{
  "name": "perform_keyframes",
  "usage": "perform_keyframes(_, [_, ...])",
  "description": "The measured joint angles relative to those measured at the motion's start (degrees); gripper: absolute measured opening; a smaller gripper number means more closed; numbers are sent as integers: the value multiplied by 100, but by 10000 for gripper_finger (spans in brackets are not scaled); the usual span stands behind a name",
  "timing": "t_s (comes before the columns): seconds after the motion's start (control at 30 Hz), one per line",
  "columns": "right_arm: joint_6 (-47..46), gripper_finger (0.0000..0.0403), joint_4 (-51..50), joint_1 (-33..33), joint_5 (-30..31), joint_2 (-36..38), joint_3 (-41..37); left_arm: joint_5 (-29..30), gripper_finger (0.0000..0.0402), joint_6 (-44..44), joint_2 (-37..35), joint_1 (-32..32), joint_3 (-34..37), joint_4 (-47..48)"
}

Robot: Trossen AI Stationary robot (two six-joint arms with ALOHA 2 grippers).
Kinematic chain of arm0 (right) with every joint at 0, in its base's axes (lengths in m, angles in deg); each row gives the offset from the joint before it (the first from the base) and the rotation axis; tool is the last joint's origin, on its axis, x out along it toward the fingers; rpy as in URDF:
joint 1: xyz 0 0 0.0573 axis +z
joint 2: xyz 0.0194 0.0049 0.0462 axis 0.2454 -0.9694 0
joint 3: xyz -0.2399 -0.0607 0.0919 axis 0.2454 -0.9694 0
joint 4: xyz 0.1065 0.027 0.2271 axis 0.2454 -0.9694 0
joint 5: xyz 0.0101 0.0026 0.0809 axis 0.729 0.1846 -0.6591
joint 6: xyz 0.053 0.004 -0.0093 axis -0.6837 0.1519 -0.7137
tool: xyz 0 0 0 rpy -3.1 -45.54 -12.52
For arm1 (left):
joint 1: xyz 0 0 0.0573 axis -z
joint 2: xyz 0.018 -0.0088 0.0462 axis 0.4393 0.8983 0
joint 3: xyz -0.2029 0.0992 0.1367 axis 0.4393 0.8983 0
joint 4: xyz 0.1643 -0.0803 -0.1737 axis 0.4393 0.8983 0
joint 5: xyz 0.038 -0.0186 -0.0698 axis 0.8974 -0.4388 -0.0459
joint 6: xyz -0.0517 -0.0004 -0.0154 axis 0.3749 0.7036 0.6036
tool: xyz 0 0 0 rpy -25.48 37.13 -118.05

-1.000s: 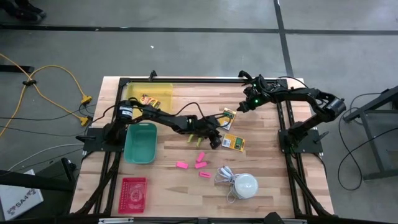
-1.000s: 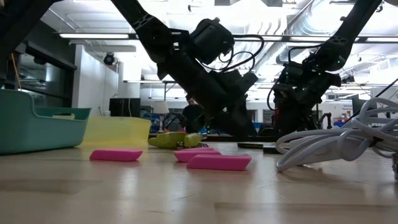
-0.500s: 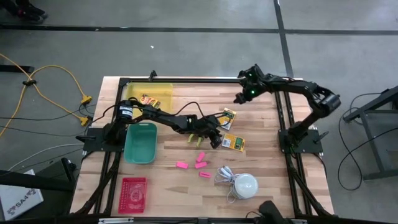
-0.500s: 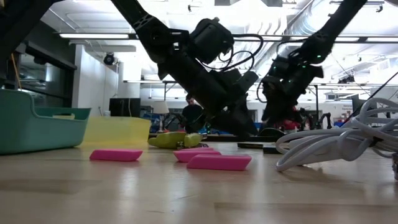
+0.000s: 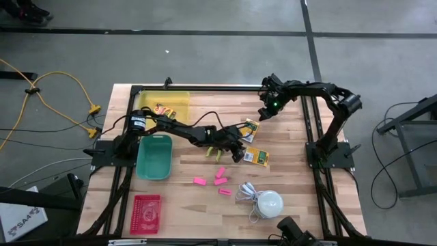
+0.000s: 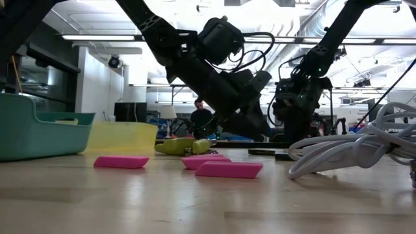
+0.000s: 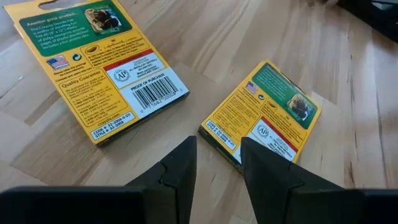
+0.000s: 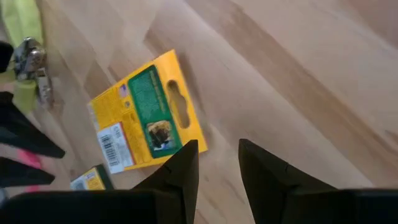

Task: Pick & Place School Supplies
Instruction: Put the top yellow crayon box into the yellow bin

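Note:
Two flat yellow-and-green boxes lie flat on the wooden table: one farther back (image 5: 251, 128) (image 8: 149, 118), one nearer (image 5: 257, 156) (image 7: 264, 115). A third box (image 5: 162, 108) lies in the yellow bin. The lime-green-handled scissors (image 5: 215, 152) and several pink erasers (image 5: 220, 179) lie left of and in front of the boxes. My left gripper (image 5: 237, 150) (image 7: 217, 165) is open, low over the table just short of the nearer box, with nothing between its fingers. My right gripper (image 5: 262, 113) (image 8: 217, 165) is open, slanting down above the farther box's right end.
A teal bin (image 5: 154, 156), a yellow bin (image 5: 179, 99) and a red basket (image 5: 145, 213) stand along the table's left side. A white dome with a coiled cord (image 5: 268, 203) sits at the near right. Bare wood lies right of the boxes.
My right arm has drawn its elbow in, and its gripper has come a little toward the table's left edge and tipped more steeply down over the farther box. Its fingers keep the same gap. Nothing on the table has moved.

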Motion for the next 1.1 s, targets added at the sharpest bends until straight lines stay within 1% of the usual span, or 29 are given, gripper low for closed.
perform_keyframes(0.1, [13, 103, -14, 4, -165, 2, 0, 0, 121, 0, 0, 0, 0, -17])
perform_keyframes(0.23, [19, 103, -25, 50, -16, 2, 0, 0, 121, 0, 0, 0, 0, -50])
perform_keyframes(0.33, [18, 103, -27, 55, -19, 2, -1, -1, 121, 62, 0, 0, 0, -115])
perform_keyframes(0.47, [14, 103, -29, 76, -20, -37, 0, -7, 121, 546, 0, 0, -1, -299])
perform_keyframes(0.6, [-7, 103, -30, 109, -34, -164, -2, -5, 121, 1117, -7, -32, -2, -275])
perform_keyframes(0.8, [12, 103, 40, 215, -27, -249, 0, 436, 121, 1003, -7, -98, -2, -278])
perform_keyframes(1.1, [-15, 103, 250, 240, -18, -251, -2, 439, 121, 994, -7, -205, -2, 76])
